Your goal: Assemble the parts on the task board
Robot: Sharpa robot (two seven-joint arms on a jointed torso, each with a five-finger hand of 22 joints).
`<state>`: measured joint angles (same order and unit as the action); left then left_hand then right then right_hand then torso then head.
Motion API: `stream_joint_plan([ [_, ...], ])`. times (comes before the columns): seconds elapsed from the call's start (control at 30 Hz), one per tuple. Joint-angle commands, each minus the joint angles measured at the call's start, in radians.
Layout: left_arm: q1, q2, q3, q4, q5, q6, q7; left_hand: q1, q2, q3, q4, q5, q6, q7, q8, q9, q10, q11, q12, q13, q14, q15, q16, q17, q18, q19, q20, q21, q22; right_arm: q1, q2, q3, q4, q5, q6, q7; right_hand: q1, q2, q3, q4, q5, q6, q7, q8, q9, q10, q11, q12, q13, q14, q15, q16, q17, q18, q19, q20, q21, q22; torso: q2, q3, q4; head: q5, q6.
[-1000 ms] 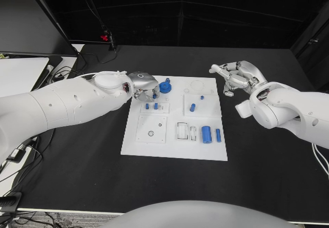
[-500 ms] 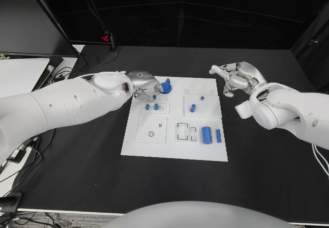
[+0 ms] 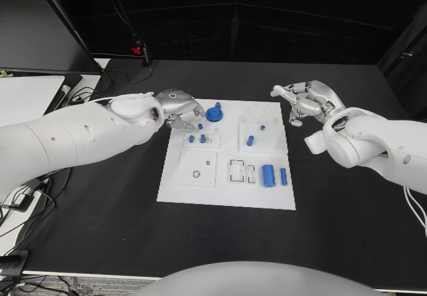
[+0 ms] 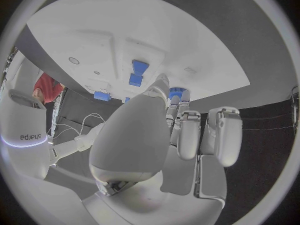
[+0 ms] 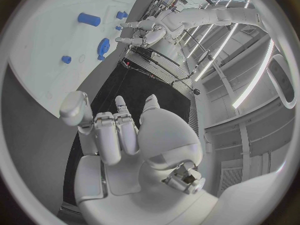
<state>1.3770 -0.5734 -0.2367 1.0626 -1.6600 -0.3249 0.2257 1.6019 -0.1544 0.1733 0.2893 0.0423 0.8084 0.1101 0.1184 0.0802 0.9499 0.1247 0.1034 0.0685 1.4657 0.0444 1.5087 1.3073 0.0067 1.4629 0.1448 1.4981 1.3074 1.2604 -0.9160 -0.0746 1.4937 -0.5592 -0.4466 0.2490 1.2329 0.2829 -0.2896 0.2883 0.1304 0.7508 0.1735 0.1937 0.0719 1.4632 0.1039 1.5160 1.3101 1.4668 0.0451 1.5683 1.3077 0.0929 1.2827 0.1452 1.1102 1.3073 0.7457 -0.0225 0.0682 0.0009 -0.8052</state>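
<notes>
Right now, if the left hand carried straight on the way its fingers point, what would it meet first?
Probably the blue gear-like part at the task board's far end: the left hand points toward it from just beside it. Height over the board is unclear.

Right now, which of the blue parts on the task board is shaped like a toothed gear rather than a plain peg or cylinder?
The blue gear, at the far edge of the task board nearest the left hand. Its round toothed rim sets it apart; the other blue parts are smooth pegs and cylinders.

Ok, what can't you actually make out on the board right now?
- Left robot hand: head view, fingertips merge with the task board edge; contact unclear.
- Blue gear: too small to tell whether it is seated.
- Small blue parts: left wrist view, blurred, partly behind the fingers.
- Right robot hand: appears empty; palm hidden.
</notes>
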Motion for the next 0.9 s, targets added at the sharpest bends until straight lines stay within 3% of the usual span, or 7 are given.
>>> stream_joint_plan([
  [0.03, 0.007, -0.018, 0.001, 0.018, -0.002, -0.009, 0.034, -0.001, -0.014, -0.011, 0.001, 0.006, 0.01, 0.001, 0.008, 0.002, -0.001, -0.008, 0.007, 0.001, 0.058, -0.009, -0.009, 0.131, 0.017, 0.039, -0.002, -0.008, 0.23, 0.001, 0.001, 0.001, -0.002, 0.002, 0.003, 0.005, 0.012, -0.001, -0.006, 0.002, -0.001, 0.004, 0.004, 0.006, 0.001, 0.026, -0.003, -0.004, 0.182, 0.104, -0.007, 0.002, 0.263, 0.014, -0.006, 0.002, -0.004, 0.08, 0.0, 0.0, 0.0007, 0.001, -0.001],
  [0.53, 0.013, -0.067, 0.001, 0.051, -0.001, -0.038, 0.054, -0.002, -0.006, -0.015, 0.002, 0.006, 0.011, 0.014, 0.026, 0.003, -0.004, -0.019, 0.028, 0.003, 0.05, -0.025, -0.025, 0.105, 0.02, 0.032, -0.019, -0.02, 0.226, 0.001, 0.002, 0.001, -0.004, 0.002, -0.012, 0.012, 0.015, -0.002, -0.006, 0.001, 0.001, 0.0, 0.004, 0.004, 0.0, 0.024, -0.003, -0.005, 0.179, 0.104, -0.006, 0.002, 0.263, 0.015, -0.008, 0.002, -0.008, 0.079, 0.001, -0.0007, -0.0038, 0.002, 0.004],
  [0.6, 0.013, -0.08, 0.001, 0.059, 0.023, -0.08, 0.065, -0.03, 0.007, -0.017, 0.002, 0.007, 0.015, 0.019, 0.034, 0.004, 0.002, -0.021, 0.038, 0.004, 0.019, -0.026, -0.076, 0.024, 0.035, -0.013, -0.02, -0.077, 0.202, 0.001, 0.001, 0.001, -0.001, 0.001, -0.016, 0.014, 0.018, -0.003, -0.006, 0.001, 0.002, -0.002, 0.004, 0.003, -0.001, 0.018, -0.003, -0.01, 0.173, 0.104, -0.006, 0.002, 0.263, 0.017, -0.015, 0.002, -0.02, 0.074, 0.001, -0.0008, -0.0032, -0.002, 0.005],
  [0.67, 0.014, -0.095, 0.001, 0.066, 0.071, -0.115, 0.081, -0.053, 0.009, -0.018, 0.001, 0.007, 0.017, 0.024, 0.044, 0.004, 0.006, -0.023, 0.052, 0.003, -0.032, -0.024, -0.163, -0.095, 0.054, -0.071, -0.021, -0.155, 0.169, 0.001, -0.002, 0.001, 0.003, -0.001, -0.013, 0.015, 0.042, -0.014, -0.009, -0.001, 0.003, -0.009, 0.004, 0.002, -0.002, -0.059, -0.002, -0.062, 0.106, 0.104, -0.005, 0.002, 0.263, 0.023, -0.034, 0.004, -0.055, 0.062, 0.0, -0.0004, -0.0019, -0.006, 0.009],
  [0.73, 0.015, -0.111, 0.001, 0.074, 0.145, -0.142, 0.101, -0.079, 0.015, -0.019, 0.004, 0.006, 0.018, 0.032, 0.05, 0.004, 0.019, -0.022, 0.066, 0.005, -0.034, -0.019, -0.177, -0.111, 0.055, -0.075, -0.018, -0.165, 0.164, 0.001, -0.007, 0.001, 0.008, -0.008, -0.012, 0.016, 0.064, -0.023, -0.011, -0.001, 0.004, -0.013, 0.005, 0.002, -0.002, -0.152, 0.0, -0.127, 0.03, 0.103, -0.003, 0.001, 0.262, 0.03, -0.057, 0.005, -0.095, 0.048, -0.001, -0.0002, -0.0006, -0.01, 0.011],
  [0.8, 0.016, -0.128, 0.001, 0.084, 0.245, -0.162, 0.127, -0.096, 0.018, -0.021, 0.003, 0.007, 0.022, 0.043, 0.056, 0.005, 0.035, -0.023, 0.079, 0.006, -0.055, -0.019, -0.218, -0.164, 0.066, -0.107, -0.017, -0.213, 0.144, 0.001, -0.012, 0.001, 0.014, -0.016, -0.009, 0.017, 0.086, -0.031, -0.015, -0.001, 0.002, -0.016, 0.004, 0.003, -0.002, -0.36, -0.001, -0.282, -0.141, 0.096, -0.003, -0.006, 0.255, 0.035, -0.073, 0.005, -0.126, 0.037, -0.001, -0.0002, 0.0017, -0.016, 0.014],
  [0.9, 0.017, -0.156, 0.001, 0.106, 0.42, -0.172, 0.166, -0.132, 0.012, -0.034, 0.004, 0.008, 0.031, 0.054, 0.073, 0.005, 0.036, -0.015, 0.097, 0.001, -0.178, -0.015, -0.439, -0.42, 0.114, -0.265, -0.011, -0.454, 0.036, 0.005, -0.019, 0.002, 0.02, -0.043, 0.002, 0.011, 0.121, -0.037, -0.019, 0.0, -0.004, -0.008, 0.003, 0.009, -0.001, -0.613, -0.001, -0.529, -0.4, 0.092, -0.004, -0.01, 0.252, 0.035, -0.071, 0.005, -0.141, 0.034, -0.002, -0.0009, 0.003, -0.019, 0.02],
])
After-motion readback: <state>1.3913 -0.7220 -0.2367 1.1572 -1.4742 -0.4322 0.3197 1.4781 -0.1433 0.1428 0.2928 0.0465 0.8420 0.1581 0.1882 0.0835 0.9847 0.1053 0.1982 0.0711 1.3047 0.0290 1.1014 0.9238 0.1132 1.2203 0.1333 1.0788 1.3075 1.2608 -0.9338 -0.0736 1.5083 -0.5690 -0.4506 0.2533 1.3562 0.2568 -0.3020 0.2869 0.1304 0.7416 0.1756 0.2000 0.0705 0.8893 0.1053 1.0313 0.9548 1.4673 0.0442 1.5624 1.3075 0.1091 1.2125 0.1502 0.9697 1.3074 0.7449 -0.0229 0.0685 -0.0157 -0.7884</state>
